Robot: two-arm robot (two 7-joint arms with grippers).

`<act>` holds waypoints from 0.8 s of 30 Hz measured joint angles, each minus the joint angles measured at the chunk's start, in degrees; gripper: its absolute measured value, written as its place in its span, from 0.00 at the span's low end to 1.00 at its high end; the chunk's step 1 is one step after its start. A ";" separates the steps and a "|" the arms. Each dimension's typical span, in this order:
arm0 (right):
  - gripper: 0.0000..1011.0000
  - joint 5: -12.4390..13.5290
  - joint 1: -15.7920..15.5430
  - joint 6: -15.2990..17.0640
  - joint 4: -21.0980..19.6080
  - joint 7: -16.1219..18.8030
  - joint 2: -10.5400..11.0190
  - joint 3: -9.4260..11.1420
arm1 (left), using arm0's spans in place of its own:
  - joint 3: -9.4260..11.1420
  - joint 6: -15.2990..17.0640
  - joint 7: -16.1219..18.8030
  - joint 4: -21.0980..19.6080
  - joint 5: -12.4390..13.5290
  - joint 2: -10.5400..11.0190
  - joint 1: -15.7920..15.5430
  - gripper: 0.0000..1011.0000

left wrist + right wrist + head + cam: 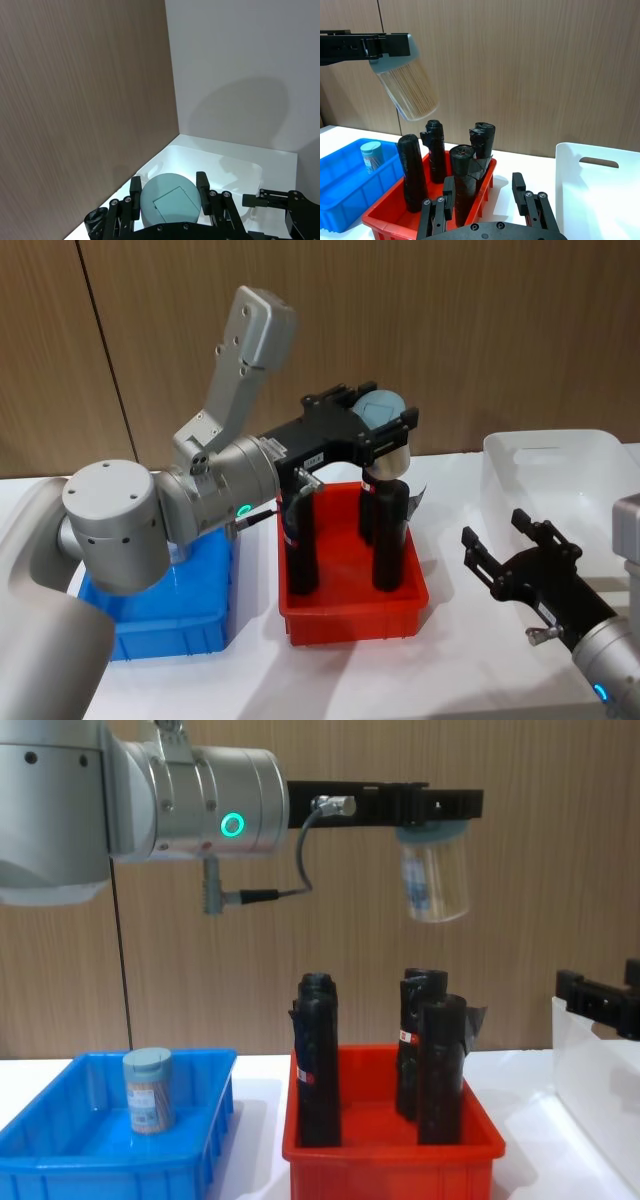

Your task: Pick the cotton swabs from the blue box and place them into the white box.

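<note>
Head view first: clamping the held jar (380, 405) of cotton swabs by its pale blue lid in the left claw (385, 428), hanging it high above the black rolls (388, 530) in the red bin (350, 625), between the blue box (170, 635) and the white box (560, 455); parking the right claw (498, 535) spread wide and empty just in front of that white box. Left wrist view now: looking down on the lid, pinched on both sides by the fingers (201, 182), and spotting the white box (220, 165) ahead and below. Right wrist view: catching the held jar (412, 92) tilted in mid-air, plus a second jar (371, 155) standing upright in the blue box (340, 200). Chest view: showing the held jar (435, 880) well clear of the rolls. Mid-transfer, by the look of it: next, probably holding the jar about still until the right claw comes and closes on it, to take it over for the white box; after that, going back for the second jar.
</note>
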 joint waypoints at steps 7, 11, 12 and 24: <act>0.70 -0.86 0.62 0.80 0.04 1.09 -0.10 -0.04 | 0.17 0.09 -0.44 0.25 0.11 -0.24 -0.32 0.66; 0.70 -1.66 1.32 1.70 0.05 2.19 -0.16 -0.11 | 0.22 0.11 -0.58 0.32 0.14 -0.31 -0.42 0.66; 0.70 -2.06 1.63 2.14 0.05 2.74 -0.19 -0.14 | 0.23 0.12 -0.61 0.34 0.15 -0.34 -0.45 0.66; 0.70 -4.63 4.20 3.91 0.01 6.20 -0.49 -0.26 | 0.32 0.19 -0.83 0.46 0.22 -0.43 -0.58 0.66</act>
